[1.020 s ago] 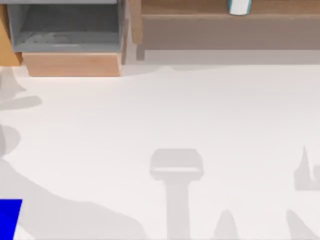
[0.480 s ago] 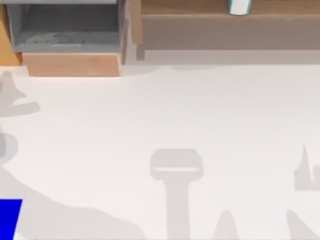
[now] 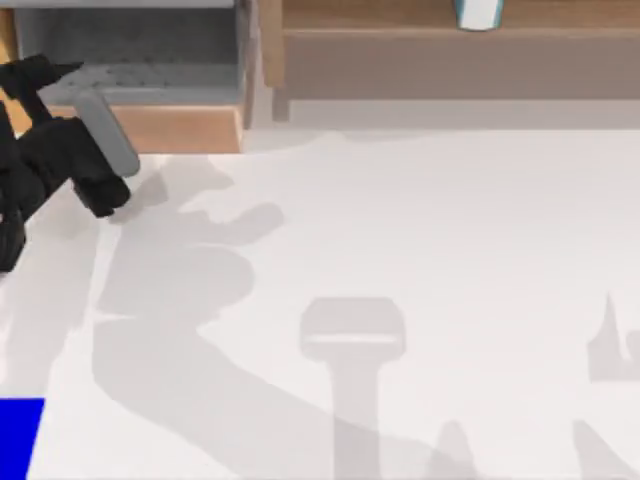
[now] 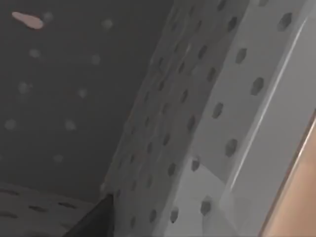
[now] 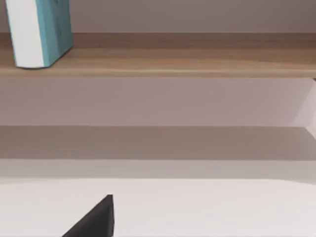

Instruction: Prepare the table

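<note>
The table [image 3: 420, 220] is a broad, plain white surface crossed by grey shadows. My left arm comes in at the top view's left edge, and my left gripper [image 3: 42, 78] hangs over the near left corner of the grey-lined box [image 3: 150, 128] with a light-wood front. The left wrist view looks closely at the box's grey dotted lining [image 4: 207, 98]. In the right wrist view a black piece of my right gripper [image 5: 96, 219] hovers over the table [image 5: 207, 207], facing the shelf.
A long light-brown wooden shelf [image 3: 450, 45] runs along the back right. On it stands a white and teal object [image 3: 478, 14], also in the right wrist view [image 5: 39, 32]. A blue patch [image 3: 18, 438] lies at the front left corner.
My left arm has swung into the top view from the left, up to the box. Its large shadow has spread across the left of the table.
</note>
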Robot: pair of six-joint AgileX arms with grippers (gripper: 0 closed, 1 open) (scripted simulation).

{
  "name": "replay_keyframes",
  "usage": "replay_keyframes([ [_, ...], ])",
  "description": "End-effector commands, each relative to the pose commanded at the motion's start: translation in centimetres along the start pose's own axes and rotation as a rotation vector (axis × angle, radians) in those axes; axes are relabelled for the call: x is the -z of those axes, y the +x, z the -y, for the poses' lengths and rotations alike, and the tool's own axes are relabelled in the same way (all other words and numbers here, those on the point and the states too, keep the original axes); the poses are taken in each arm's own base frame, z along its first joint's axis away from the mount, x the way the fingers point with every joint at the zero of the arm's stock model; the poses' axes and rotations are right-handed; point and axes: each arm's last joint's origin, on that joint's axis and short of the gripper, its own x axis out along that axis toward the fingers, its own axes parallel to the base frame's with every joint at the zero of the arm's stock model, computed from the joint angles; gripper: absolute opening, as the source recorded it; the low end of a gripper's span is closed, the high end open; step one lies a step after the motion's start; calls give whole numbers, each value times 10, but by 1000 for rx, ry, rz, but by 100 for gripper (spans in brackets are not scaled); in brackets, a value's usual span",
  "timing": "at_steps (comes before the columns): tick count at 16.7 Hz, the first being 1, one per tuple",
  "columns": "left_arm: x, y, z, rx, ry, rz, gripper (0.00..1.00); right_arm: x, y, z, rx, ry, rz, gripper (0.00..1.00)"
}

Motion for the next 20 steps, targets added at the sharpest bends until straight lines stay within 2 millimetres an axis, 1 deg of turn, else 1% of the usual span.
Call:
replay_keyframes([
  [3,-87,18,40,143,-166,75,100,0,0,0,0,0,0,100],
  [6,-170,32,78,237,-318,86,100,0,0,0,0,0,0,100],
  [8,-222,42,95,241,-417,79,100,0,0,0,0,0,0,100],
  [10,-274,53,104,200,-523,74,100,0,0,0,0,0,0,100],
  [13,-342,69,103,77,-700,78,100,0,0,0,0,0,0,100],
  [15,-379,77,95,-25,-824,86,100,0,0,0,0,0,0,100],
  [17,-405,85,82,-135,-939,92,100,0,0,0,0,0,0,100],
  [18,-414,88,75,-188,-989,93,100,0,0,0,0,0,0,100],
  [20,-425,93,63,-282,-1069,89,100,0,0,0,0,0,0,100],
])
